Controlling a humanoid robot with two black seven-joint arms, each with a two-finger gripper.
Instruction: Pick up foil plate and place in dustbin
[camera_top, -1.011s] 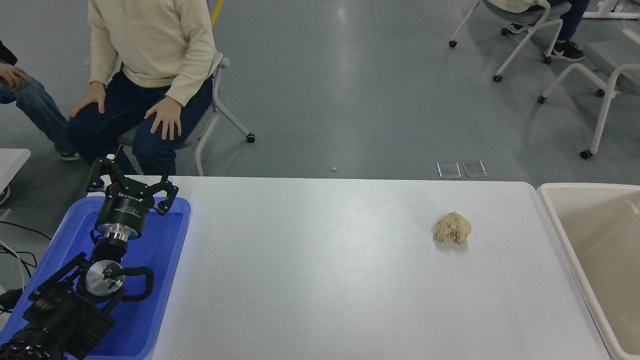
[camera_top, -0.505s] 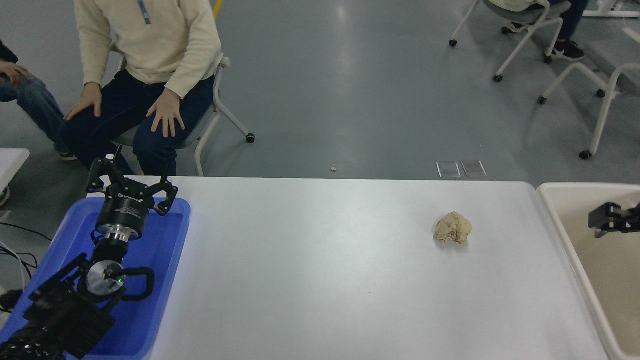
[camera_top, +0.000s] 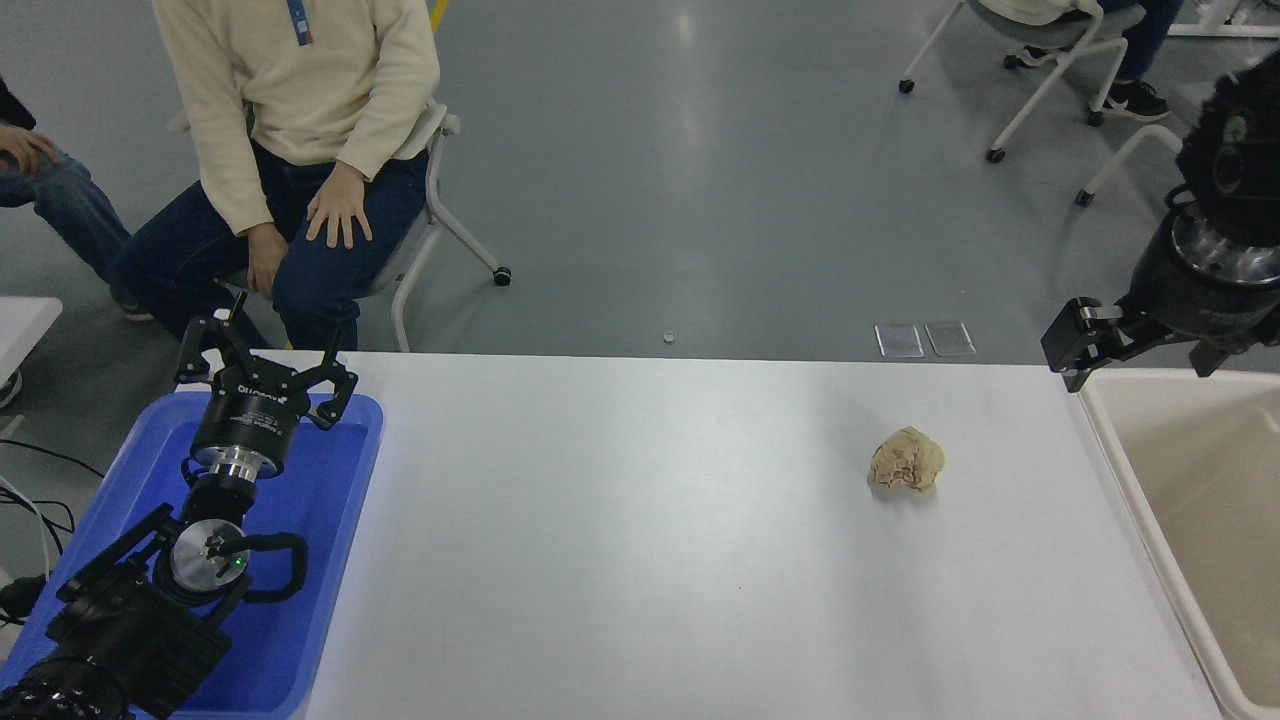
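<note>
No foil plate shows anywhere in the head view; it is hidden or out of view. The beige dustbin (camera_top: 1110, 420) stands at the table's right end, cut off by the picture's edge, and the part of its inside that shows is bare. My right gripper (camera_top: 1140, 362) comes in from the right edge and hangs over the dustbin's far left corner, with its fingers (camera_top: 1066, 345) spread and nothing between them. My left gripper (camera_top: 265, 368) is parked open over the blue tray at the lower left.
A small tan crumpled lump (camera_top: 906, 460) lies on the white table (camera_top: 640, 560) right of centre. The blue tray (camera_top: 330, 520) sits at the left edge. A person in a cream sweater (camera_top: 300, 90) sits beyond the far left edge. Chairs stand at the far right.
My right arm came into view from the right edge over the dustbin, then rose toward the bin's far left corner. The seated person shifted hands and legs. The lump and my left arm stayed put.
</note>
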